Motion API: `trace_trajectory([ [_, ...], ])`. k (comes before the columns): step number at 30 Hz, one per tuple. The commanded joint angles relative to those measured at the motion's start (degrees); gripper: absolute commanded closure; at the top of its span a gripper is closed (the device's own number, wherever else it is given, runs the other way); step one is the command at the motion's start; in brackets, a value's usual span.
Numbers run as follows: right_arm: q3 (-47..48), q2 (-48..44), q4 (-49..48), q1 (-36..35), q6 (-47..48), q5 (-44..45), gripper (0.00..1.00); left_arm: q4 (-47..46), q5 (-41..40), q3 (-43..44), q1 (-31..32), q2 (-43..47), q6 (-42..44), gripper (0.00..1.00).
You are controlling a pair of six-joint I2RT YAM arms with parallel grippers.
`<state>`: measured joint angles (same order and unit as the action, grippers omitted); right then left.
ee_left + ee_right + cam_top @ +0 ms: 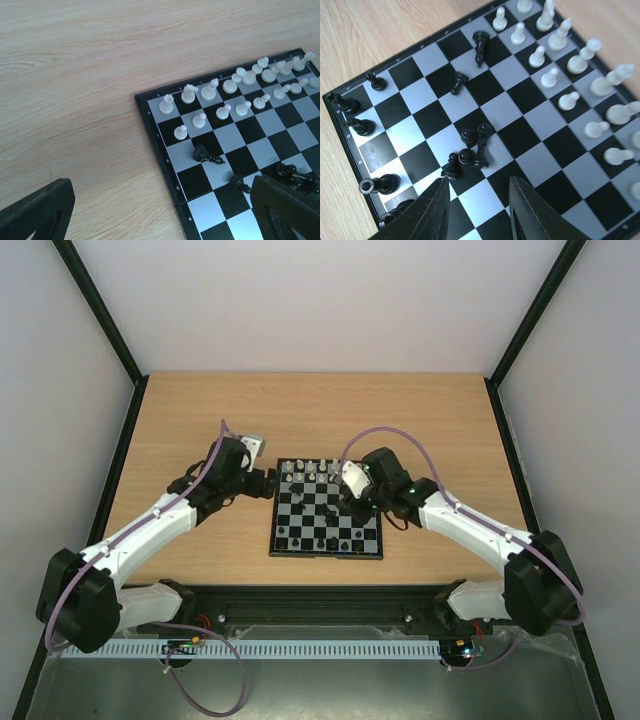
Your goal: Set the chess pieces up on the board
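Observation:
The board [325,554] lies in the middle of the table. White chess pieces [312,472] stand in two rows along its far side. Black chess pieces [330,541] are partly along the near side, and several stand or lie in the middle. My right gripper [352,498] hovers over the board, open and empty [477,190], just to the right of a cluster of black pieces [472,147]. My left gripper [268,483] is wide open and empty [160,222] at the board's left rim [154,131]. A black piece [206,155] lies on its side near that rim, and another black piece [240,183] lies beside it.
Bare wooden table [200,410] surrounds the board. A few black pieces [362,126] stand along the board's edge in the right wrist view. Two black pieces [480,45] lie toppled near the white rows [560,65]. Dark frame posts [100,310] rise at the table's far corners.

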<state>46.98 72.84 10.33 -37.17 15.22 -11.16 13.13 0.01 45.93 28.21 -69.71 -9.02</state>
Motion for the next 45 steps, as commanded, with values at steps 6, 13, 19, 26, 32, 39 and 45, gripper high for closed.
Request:
trace_trajectory([
  [6, 4.6, 11.0, 5.4, -0.5, 0.0, -4.2, 0.69, -1.6, -2.8, -1.4, 0.1, 3.8, -3.3, 0.01],
  [13, 7.0, 15.2, 5.8, -2.8, 0.9, -1.6, 0.72, -1.2, 1.0, -1.5, 0.0, 4.2, -0.2, 0.07],
  [19, 8.6, 18.7, 6.6, -4.3, 1.4, -1.1, 0.76, -0.7, 0.7, -1.3, 0.1, 4.1, 0.4, 0.09],
  [26, 8.9, 20.6, 6.3, -5.2, 1.4, 1.3, 0.77, -1.0, 0.1, -1.3, 0.0, 4.4, 0.4, 0.08],
  [32, 9.7, 21.9, 6.6, -5.4, 1.3, 1.7, 0.79, -1.0, 0.3, -1.3, 0.1, 4.2, 0.4, 0.08],
  [39, 10.0, 22.7, 6.9, -6.5, 1.7, 1.3, 0.84, -1.0, 0.5, -1.4, 0.1, 4.2, 0.4, 0.08],
  [45, 10.0, 22.4, 7.0, -7.0, 1.8, 1.2, 0.92, -0.9, 0.8, -1.3, 0.1, 3.9, 0.6, 0.08],
])
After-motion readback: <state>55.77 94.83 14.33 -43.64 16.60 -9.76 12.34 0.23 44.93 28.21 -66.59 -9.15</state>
